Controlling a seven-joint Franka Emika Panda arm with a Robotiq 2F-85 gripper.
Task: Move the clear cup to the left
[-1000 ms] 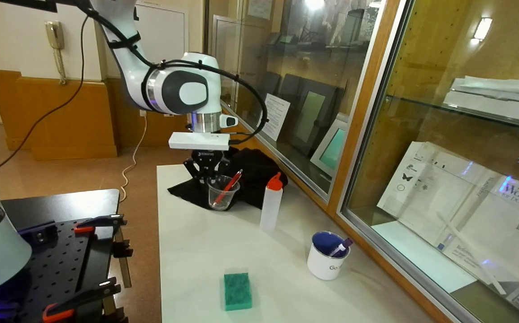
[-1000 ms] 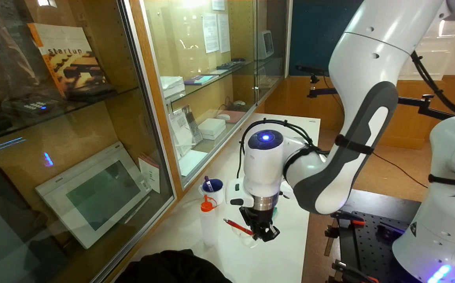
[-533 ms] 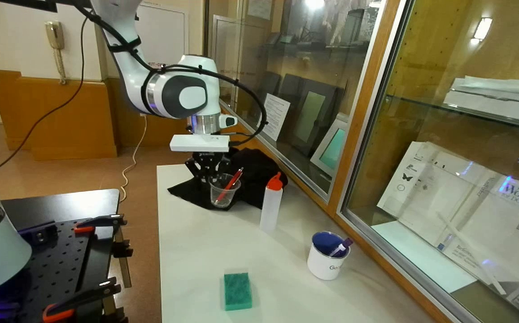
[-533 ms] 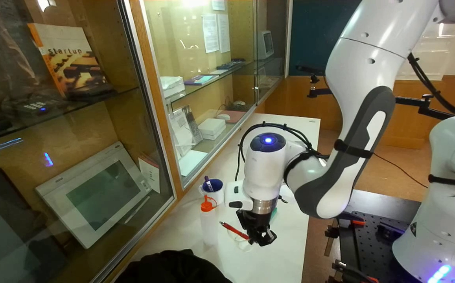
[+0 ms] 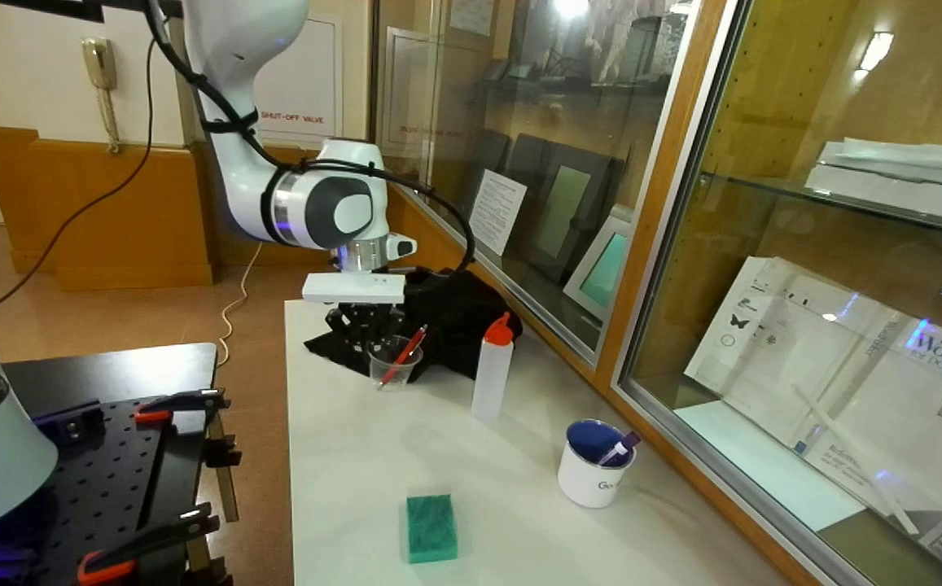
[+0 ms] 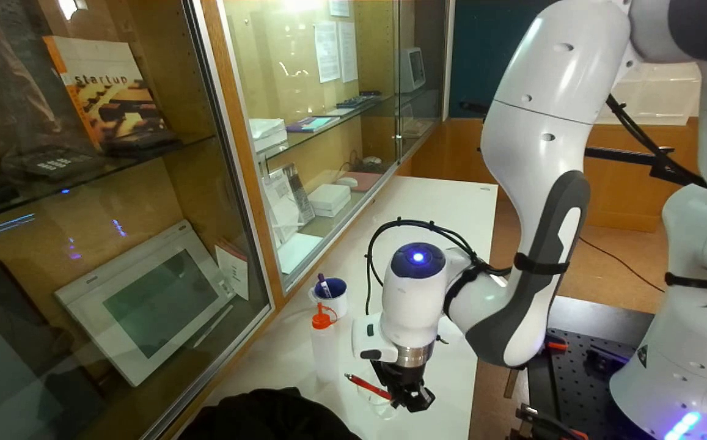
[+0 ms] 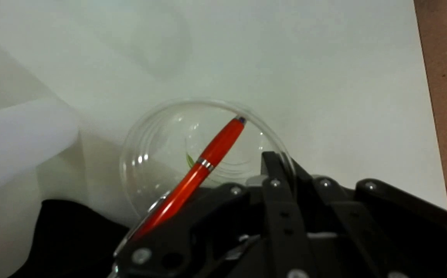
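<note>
The clear cup (image 5: 407,371) is a small see-through cup with a red pen (image 5: 402,356) leaning in it. It shows faintly below the gripper in an exterior view (image 6: 385,412) and large in the wrist view (image 7: 157,150). My gripper (image 7: 286,166) is shut on the cup's rim, with one finger (image 7: 273,164) inside the cup and the other outside. The gripper also shows in both exterior views (image 5: 366,345) (image 6: 411,400). The cup looks about upright and low over the white table. I cannot tell whether its base touches the table.
A white bottle with a red cap (image 5: 492,370) stands beside the cup. A black cloth (image 5: 462,317) lies behind. A white mug with a blue inside (image 5: 589,480) holds a purple marker. A green sponge (image 5: 431,529) lies near the front. Glass cabinets (image 5: 666,268) border the table (image 5: 340,488).
The arm, the gripper and the held cup with its pen have come down in both exterior views, mostly in the last half second. The bottle, mug and sponge have not moved.
</note>
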